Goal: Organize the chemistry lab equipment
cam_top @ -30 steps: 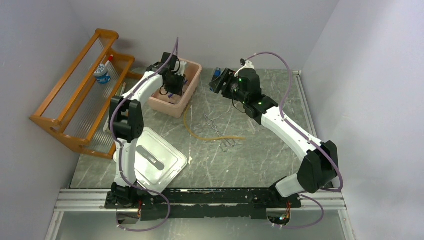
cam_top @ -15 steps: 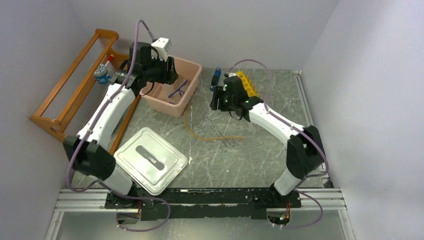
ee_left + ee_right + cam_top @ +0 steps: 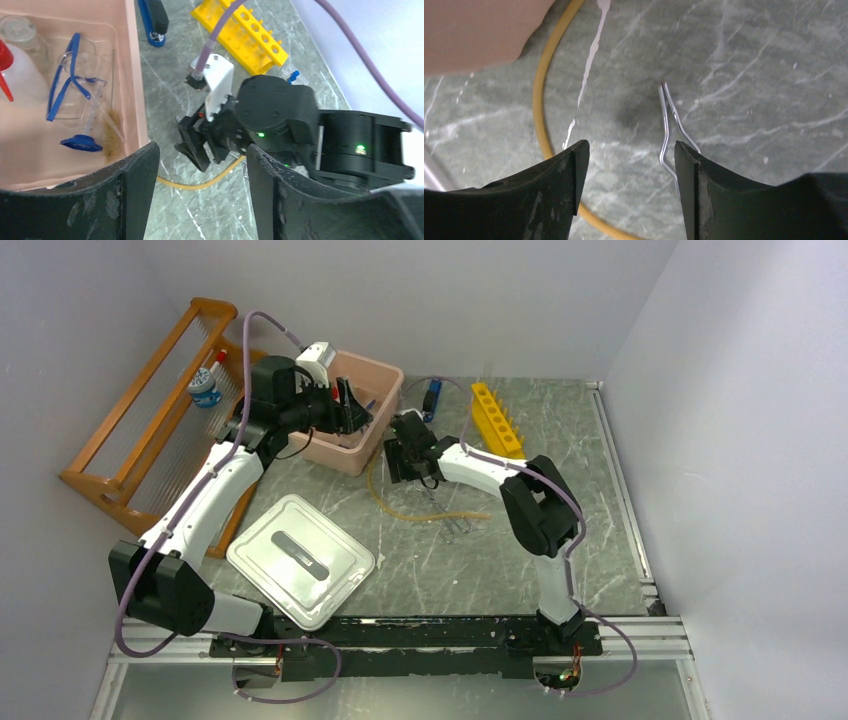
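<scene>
Hose [image 3: 440,517] curls on the tabletop [image 3: 470,570] in the top view, just beside the tub's [image 3: 350,455] right wall, with thin metal tools [image 3: 455,528] lying near it. Your left fingers [image 3: 350,410] hang over the tub; your right fingers [image 3: 398,462] sit low above the hose's far bend.

From the left wrist you see your left fingers spread wide and empty. The squeeze bottle [image 3: 20,75] and a blue-capped tube [image 3: 80,143] lie inside the tub, and a blue and black object lies between the tub and the yellow rack [image 3: 245,35].

From the right wrist, your right fingers are wide and empty above the hose and one of the tools.
</scene>
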You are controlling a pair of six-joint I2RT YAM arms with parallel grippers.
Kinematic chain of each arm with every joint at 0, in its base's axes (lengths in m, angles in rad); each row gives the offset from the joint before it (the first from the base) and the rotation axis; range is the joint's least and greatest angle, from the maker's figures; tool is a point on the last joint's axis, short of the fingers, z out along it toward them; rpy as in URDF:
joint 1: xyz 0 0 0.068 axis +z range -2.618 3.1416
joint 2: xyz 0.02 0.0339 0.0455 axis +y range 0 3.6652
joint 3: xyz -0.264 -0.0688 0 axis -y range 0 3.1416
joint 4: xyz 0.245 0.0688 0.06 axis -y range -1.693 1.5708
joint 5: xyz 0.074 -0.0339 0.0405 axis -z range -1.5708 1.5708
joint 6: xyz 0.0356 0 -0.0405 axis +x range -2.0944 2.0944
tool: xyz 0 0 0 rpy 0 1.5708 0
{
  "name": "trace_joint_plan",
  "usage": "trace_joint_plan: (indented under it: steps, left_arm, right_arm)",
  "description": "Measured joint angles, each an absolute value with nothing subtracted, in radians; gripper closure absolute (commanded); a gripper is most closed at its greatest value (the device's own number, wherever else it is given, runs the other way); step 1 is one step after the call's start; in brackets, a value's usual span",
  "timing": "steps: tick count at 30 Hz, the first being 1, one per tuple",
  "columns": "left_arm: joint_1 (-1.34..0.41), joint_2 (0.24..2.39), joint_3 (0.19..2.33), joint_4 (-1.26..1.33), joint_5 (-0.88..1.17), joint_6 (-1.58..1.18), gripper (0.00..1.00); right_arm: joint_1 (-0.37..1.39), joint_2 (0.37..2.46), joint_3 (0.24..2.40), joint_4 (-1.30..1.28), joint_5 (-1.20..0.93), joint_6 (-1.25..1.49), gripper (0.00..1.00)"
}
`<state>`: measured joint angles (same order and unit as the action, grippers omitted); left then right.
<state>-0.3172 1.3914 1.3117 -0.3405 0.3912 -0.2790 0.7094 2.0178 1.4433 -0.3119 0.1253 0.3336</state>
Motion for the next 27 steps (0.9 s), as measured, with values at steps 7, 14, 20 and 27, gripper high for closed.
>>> trace_joint_plan:
  steps: [7, 14, 20, 27]
  left_arm:
    - [-0.317, 1.387, 1.311, -0.317, 0.429, -0.312, 0.3]
    - [-0.317, 1.384, 1.311, -0.317, 0.44, -0.312, 0.3]
    - [-0.317, 1.395, 1.312, -0.318, 0.455, -0.311, 0.31]
    - [-0.317, 1.409, 1.314, -0.318, 0.458, -0.311, 0.31]
  right_arm:
    - [0.703, 2.085, 1.472, -0.273, 0.205, 0.296, 0.53]
    - [0.701, 2.128, 1.481, -0.245, 0.218, 0.237, 0.61]
    - [0.697, 2.139, 1.479, -0.204, 0.202, 0.2, 0.63]
    - [0.669, 2.149, 1.478, -0.163, 0.172, 0.159, 0.86]
